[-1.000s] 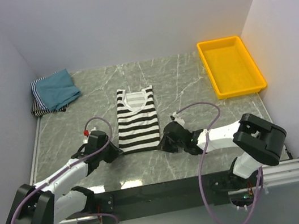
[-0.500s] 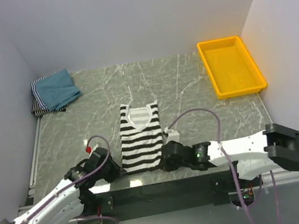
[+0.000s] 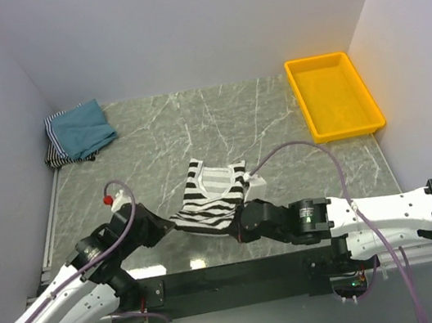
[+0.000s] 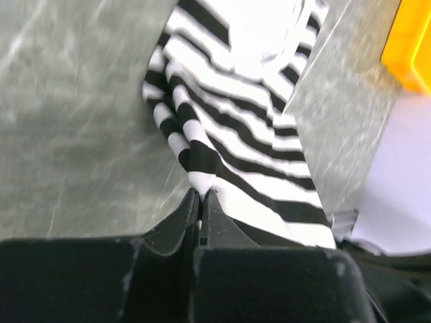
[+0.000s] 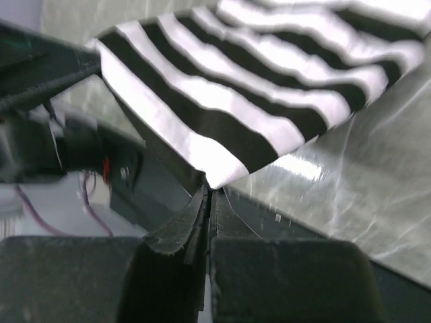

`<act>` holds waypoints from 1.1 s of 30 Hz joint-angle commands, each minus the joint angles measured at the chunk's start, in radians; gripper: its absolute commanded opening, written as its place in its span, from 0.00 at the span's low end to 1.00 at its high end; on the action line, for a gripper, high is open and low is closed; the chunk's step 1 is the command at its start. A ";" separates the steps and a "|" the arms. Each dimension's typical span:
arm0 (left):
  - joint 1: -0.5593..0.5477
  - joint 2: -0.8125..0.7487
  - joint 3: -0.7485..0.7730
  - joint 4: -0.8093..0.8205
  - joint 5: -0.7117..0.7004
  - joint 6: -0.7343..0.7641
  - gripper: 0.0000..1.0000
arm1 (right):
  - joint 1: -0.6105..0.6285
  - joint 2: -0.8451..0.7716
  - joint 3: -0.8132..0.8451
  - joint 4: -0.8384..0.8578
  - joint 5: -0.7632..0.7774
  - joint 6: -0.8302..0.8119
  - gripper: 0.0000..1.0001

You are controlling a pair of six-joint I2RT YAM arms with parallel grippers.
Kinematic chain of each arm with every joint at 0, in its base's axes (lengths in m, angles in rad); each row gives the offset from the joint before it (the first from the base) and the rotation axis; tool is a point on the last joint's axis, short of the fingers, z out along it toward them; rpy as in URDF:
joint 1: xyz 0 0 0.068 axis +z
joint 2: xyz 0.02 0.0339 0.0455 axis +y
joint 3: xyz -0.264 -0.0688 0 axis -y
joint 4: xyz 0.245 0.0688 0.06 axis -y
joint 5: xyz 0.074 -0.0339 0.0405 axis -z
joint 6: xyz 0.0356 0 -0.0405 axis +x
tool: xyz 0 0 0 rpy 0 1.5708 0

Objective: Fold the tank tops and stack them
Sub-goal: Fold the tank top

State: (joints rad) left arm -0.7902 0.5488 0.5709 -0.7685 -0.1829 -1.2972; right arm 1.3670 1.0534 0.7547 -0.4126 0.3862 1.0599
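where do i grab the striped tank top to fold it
At its two bottom hem corners, from the near edge, one per gripper. The striped tank top has its neck far and its hem nearest the arms; the left gripper and right gripper pinch there.

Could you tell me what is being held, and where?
The striped tank top, by its hem corners: left end effector on one, right end effector on the other.

- Grey-green marbled table (image 3: 275, 118) with white veins.
- Yellow plastic tray (image 3: 304, 109) lies flat at the far right edge.
- Folded teal tank top (image 3: 82, 127) in the far left corner, resting on a folded finely striped top (image 3: 53, 158) — only its edge shows.
- Black-and-white striped tank top (image 3: 209, 196) at front middle — near hem raised off the surface.
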 commanded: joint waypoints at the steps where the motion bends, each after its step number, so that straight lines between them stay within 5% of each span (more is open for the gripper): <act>1: -0.001 0.109 0.098 0.102 -0.130 0.064 0.01 | -0.095 0.008 0.087 -0.083 0.082 -0.064 0.00; 15: 0.147 0.614 0.313 0.560 -0.106 0.179 0.01 | -0.541 0.098 0.057 0.135 -0.170 -0.261 0.00; 33: 0.292 1.233 0.639 0.752 0.106 0.295 0.01 | -0.856 0.510 0.156 0.350 -0.382 -0.344 0.00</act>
State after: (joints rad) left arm -0.5213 1.7252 1.1416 -0.1040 -0.1307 -1.0401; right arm 0.5453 1.5322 0.8658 -0.1040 0.0425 0.7418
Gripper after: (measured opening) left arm 0.025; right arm 0.020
